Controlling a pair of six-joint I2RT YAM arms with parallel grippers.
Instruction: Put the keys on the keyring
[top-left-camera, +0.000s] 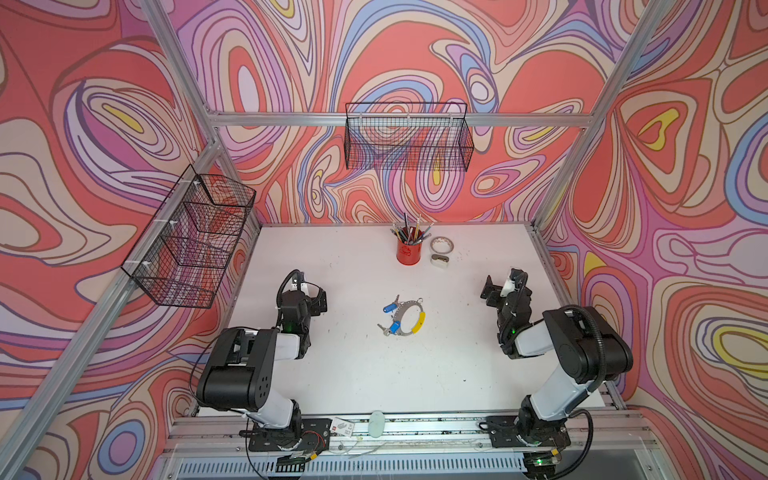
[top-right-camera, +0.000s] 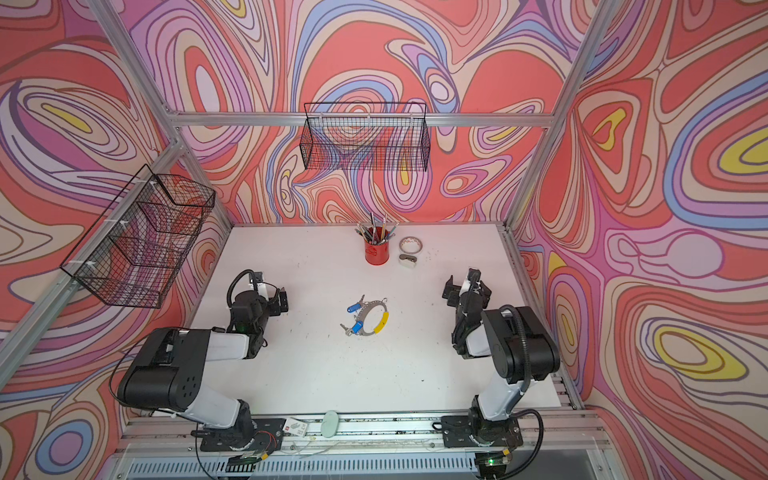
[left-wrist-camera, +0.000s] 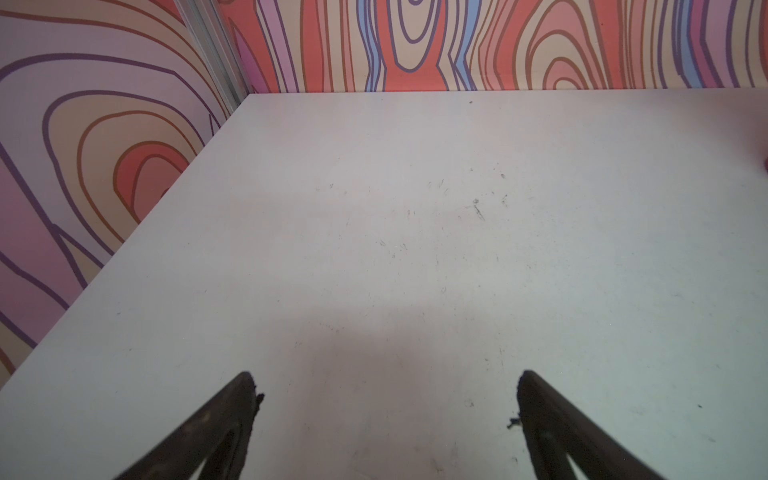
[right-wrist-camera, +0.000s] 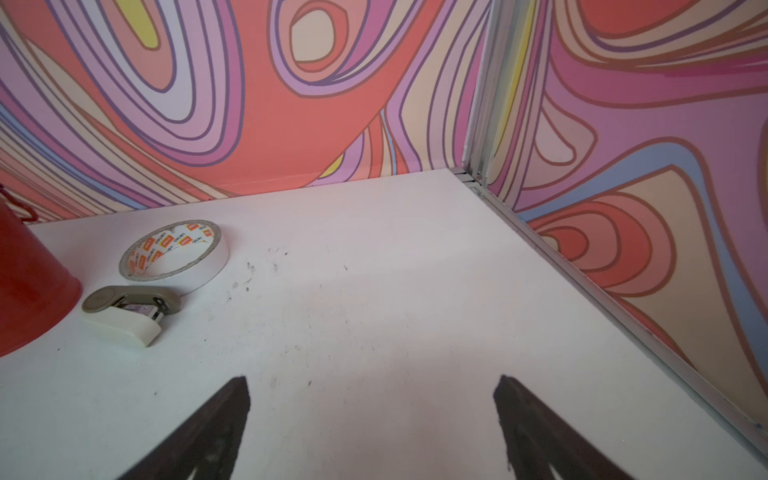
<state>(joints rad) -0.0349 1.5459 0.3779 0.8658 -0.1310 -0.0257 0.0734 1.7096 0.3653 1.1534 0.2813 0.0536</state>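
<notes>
Silver keyring (top-left-camera: 419, 323) and keys (top-left-camera: 389, 308) lie between the empty, wide-open left gripper (left-wrist-camera: 384, 386) and right gripper (right-wrist-camera: 372, 386).

Keyring (top-left-camera: 419, 323) sat mid-table (top-left-camera: 332, 374), keys (top-left-camera: 389, 308) at its left edge. Pencil cup (top-left-camera: 409, 253) stood behind; tape roll (top-left-camera: 441, 244) just right of it, stapler (top-left-camera: 439, 261) before the tape. Left arm (top-left-camera: 293, 316) and right arm (top-left-camera: 513, 309) flanked the keyring, well apart.

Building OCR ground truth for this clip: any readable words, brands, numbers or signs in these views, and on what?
No text reads cleanly.
Inside the tape roll: repeated orange labels with print, too blurred to read.
On the red pencil cup: dark emblem, no legible letters.
On the card on the front rail: printed marks, too small.
On the stapler: no text made out.
</notes>
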